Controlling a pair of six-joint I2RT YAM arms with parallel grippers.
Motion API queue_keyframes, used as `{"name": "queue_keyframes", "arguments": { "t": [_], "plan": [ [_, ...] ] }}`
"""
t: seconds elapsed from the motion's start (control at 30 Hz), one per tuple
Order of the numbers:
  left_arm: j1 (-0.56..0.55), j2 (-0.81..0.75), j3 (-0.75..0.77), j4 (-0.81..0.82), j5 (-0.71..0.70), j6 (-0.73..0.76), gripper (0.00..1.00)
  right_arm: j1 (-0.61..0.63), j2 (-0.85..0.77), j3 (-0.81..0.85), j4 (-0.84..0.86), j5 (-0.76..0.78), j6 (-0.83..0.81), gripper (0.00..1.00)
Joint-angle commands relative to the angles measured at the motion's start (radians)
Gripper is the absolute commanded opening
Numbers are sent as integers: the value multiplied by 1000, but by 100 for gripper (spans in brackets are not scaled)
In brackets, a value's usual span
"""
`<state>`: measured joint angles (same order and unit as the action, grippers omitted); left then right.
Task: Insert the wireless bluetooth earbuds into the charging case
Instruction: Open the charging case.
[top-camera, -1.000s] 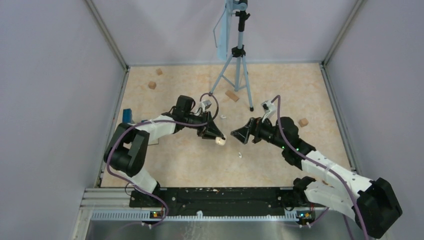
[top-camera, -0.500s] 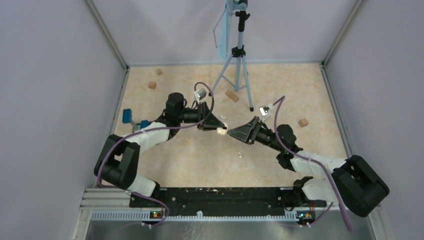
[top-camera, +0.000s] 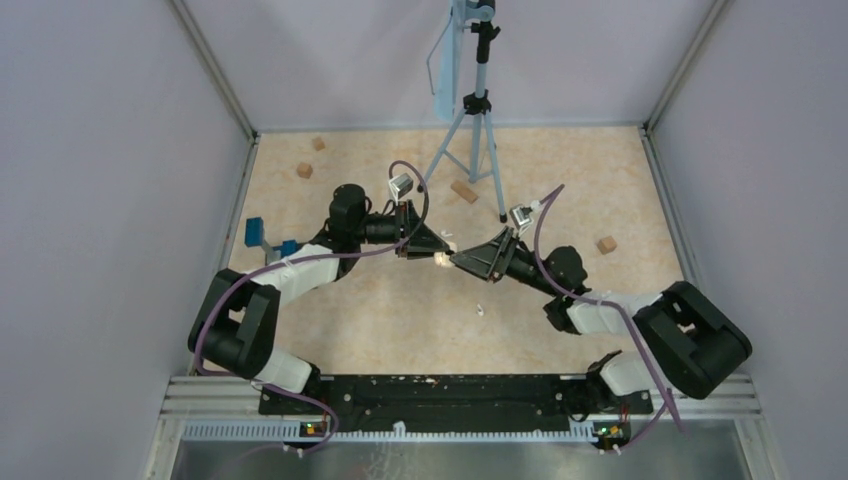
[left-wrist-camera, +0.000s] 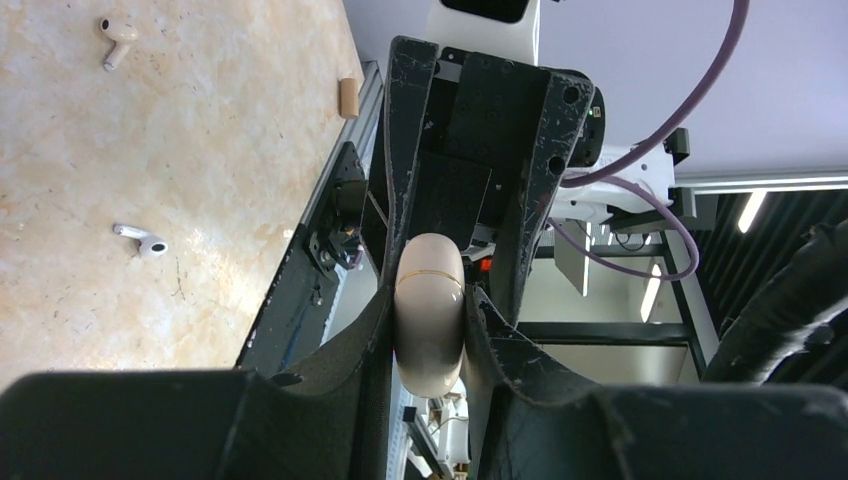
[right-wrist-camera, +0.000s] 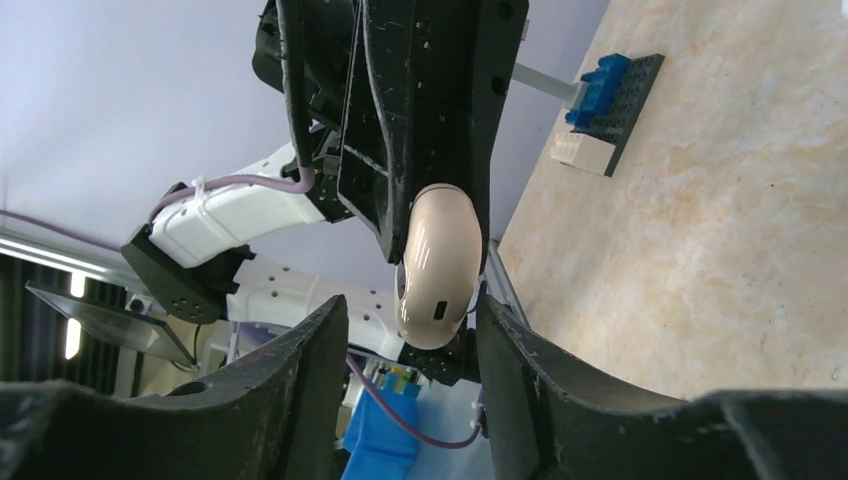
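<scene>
My left gripper (left-wrist-camera: 428, 300) is shut on the closed, cream-coloured charging case (left-wrist-camera: 430, 320), which it holds above the table at mid-scene (top-camera: 440, 260). My right gripper (right-wrist-camera: 408, 322) faces it tip to tip. Its jaws stand open on either side of the case's free end (right-wrist-camera: 435, 265), with a gap on both sides. Two white earbuds (left-wrist-camera: 118, 40) (left-wrist-camera: 142, 240) lie on the tan table. In the top view one earbud (top-camera: 479, 309) lies in front of the grippers and another (top-camera: 447, 235) just behind them.
A tripod (top-camera: 470, 150) stands at the back centre. Tan wooden blocks (top-camera: 304, 170) (top-camera: 463, 190) (top-camera: 606, 244) are scattered about. A blue brick piece (top-camera: 256, 232) sits by the left wall. Grey walls enclose the table on three sides.
The left gripper lifted the case. The right arm reached left until its jaws straddle the case's end, and they have narrowed.
</scene>
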<state>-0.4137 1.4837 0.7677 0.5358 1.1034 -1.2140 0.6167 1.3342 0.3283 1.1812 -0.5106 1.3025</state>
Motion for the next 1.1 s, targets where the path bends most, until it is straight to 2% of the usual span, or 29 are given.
{"name": "queue_keyframes", "arguments": {
  "t": [0.0, 0.3, 0.4, 0.5, 0.67, 0.8, 0.87, 0.97, 1.07],
  "plan": [
    [0, -23, -11, 69, 29, -13, 0, -6, 74, 43, 221, -15, 60, 47],
    [0, -36, -28, 68, 11, -16, 0, 2, 201, 33, 408, -9, 145, 26],
    [0, -45, -45, 114, 19, -41, 12, 2, 240, 20, 463, 3, 181, 0],
    [0, -52, -66, 169, 31, -80, 22, 2, 275, -8, 522, 29, 198, 0],
    [0, -70, -96, 179, 21, -85, 26, 2, 298, -12, 542, 34, 205, 0],
    [0, -67, -113, 229, 30, -113, 46, 2, 296, -12, 543, 42, 205, 0],
    [1, -69, -118, 242, 29, -119, 52, 2, 298, -14, 542, 40, 205, 0],
    [0, -75, -123, 244, 22, -119, 51, 2, 295, -19, 542, 44, 205, 0],
    [-1, -76, -135, 252, 15, -122, 44, 2, 292, -20, 543, 46, 205, 0]
  ]
}}
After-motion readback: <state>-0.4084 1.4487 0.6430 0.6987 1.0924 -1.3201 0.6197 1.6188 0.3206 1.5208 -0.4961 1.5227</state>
